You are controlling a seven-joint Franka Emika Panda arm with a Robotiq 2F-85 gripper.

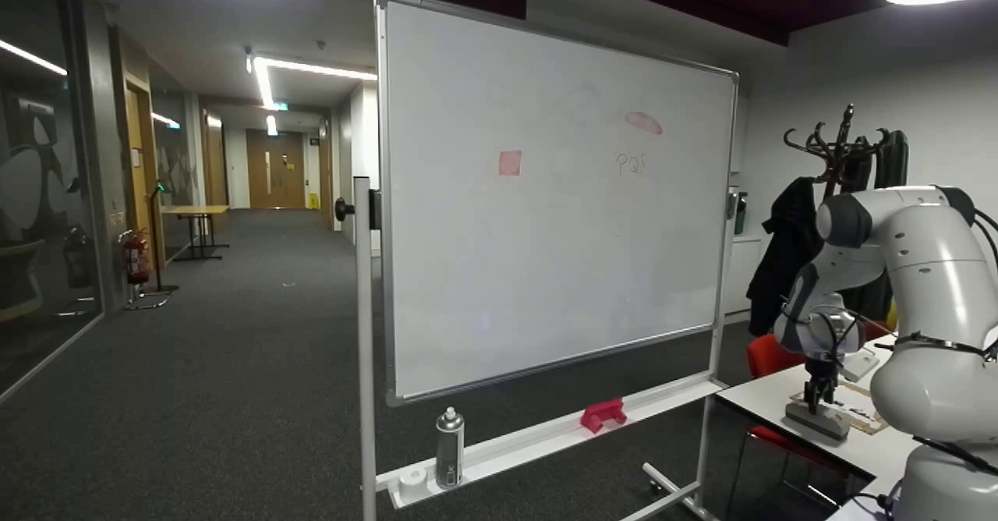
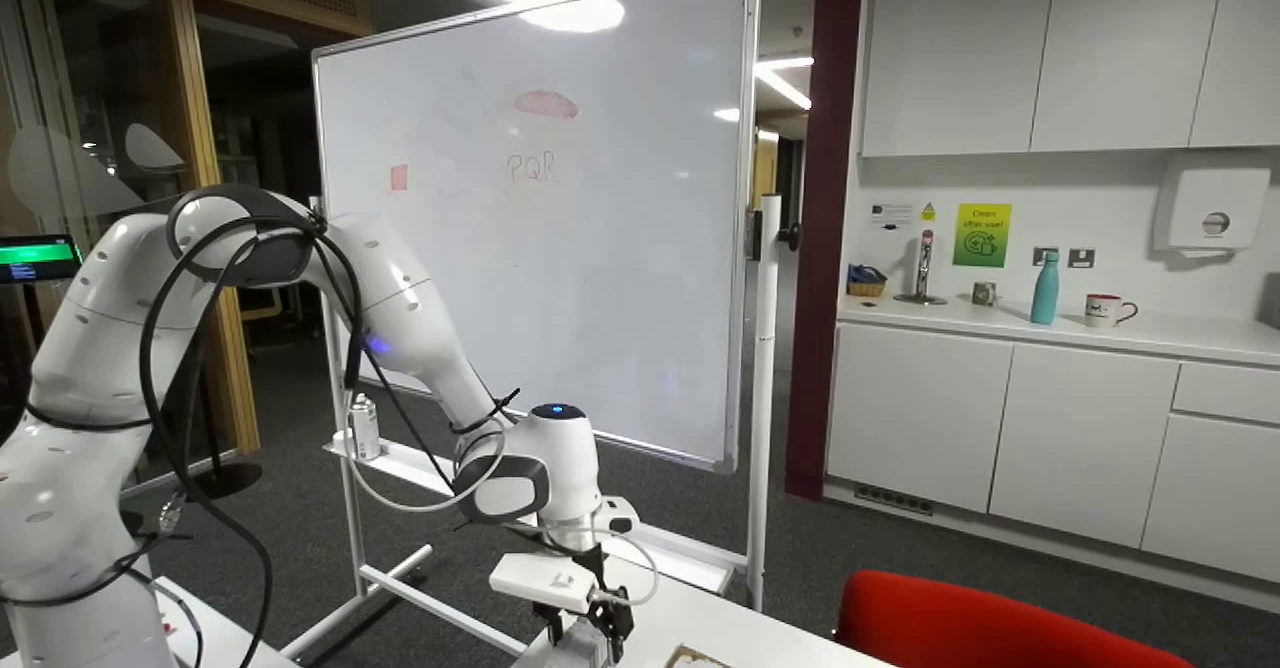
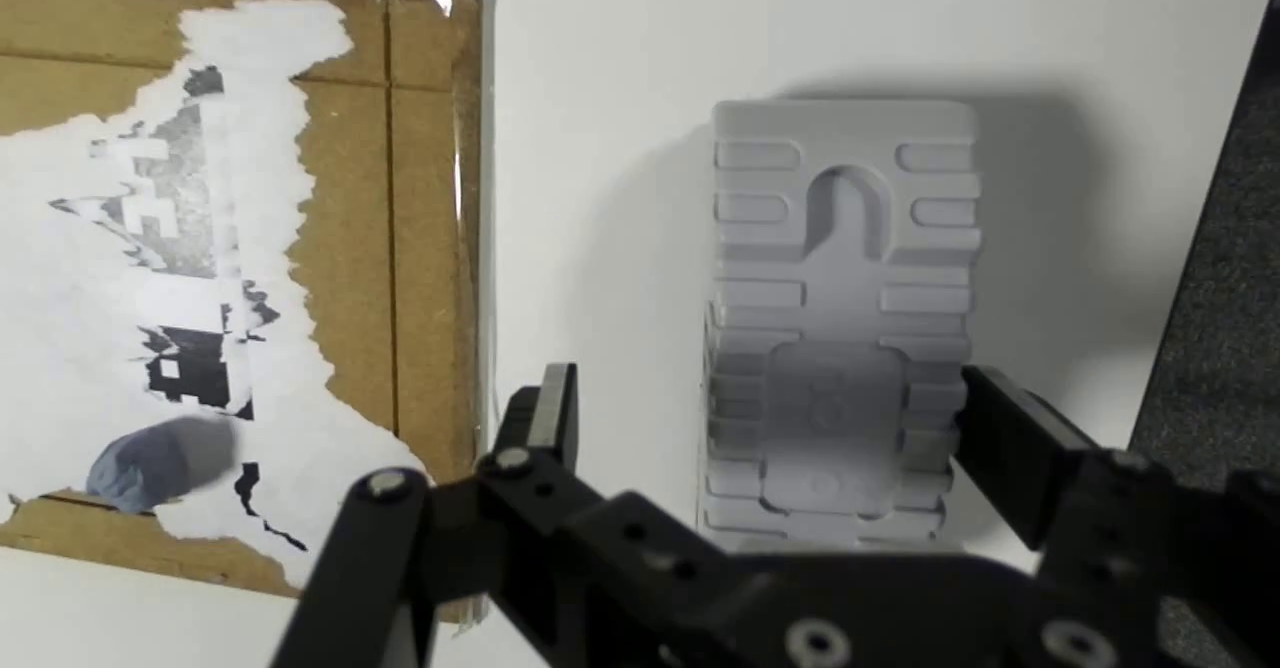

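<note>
1. Brown cardboard [image 3: 350, 218], partly covered by torn white paper [image 3: 90, 318], lies flat on the white counter [image 3: 600, 38] at the left of the wrist view.
2. Blue-grey lump [image 3: 137, 468] on top of it, toward the lower edge — material hard to make out.
3. Gripper [image 3: 770, 398] with its fingers spread wide astride the grey ridged block [image 3: 840, 298], gripping nothing. A clear gap shows on the left; on the right, the finger touches the block or stands just beside it — I cannot tell which.
4. The block rests on the counter between those fingers. By its looks it should be light, stiff plastic, hardly fragile; smooth faces may slip, but the side ridges ought to help. Best hold: squarely across its narrow width, around mid-length.
5. Dark carpet [image 3: 1225, 348] past the counter's edge, far right.
</note>
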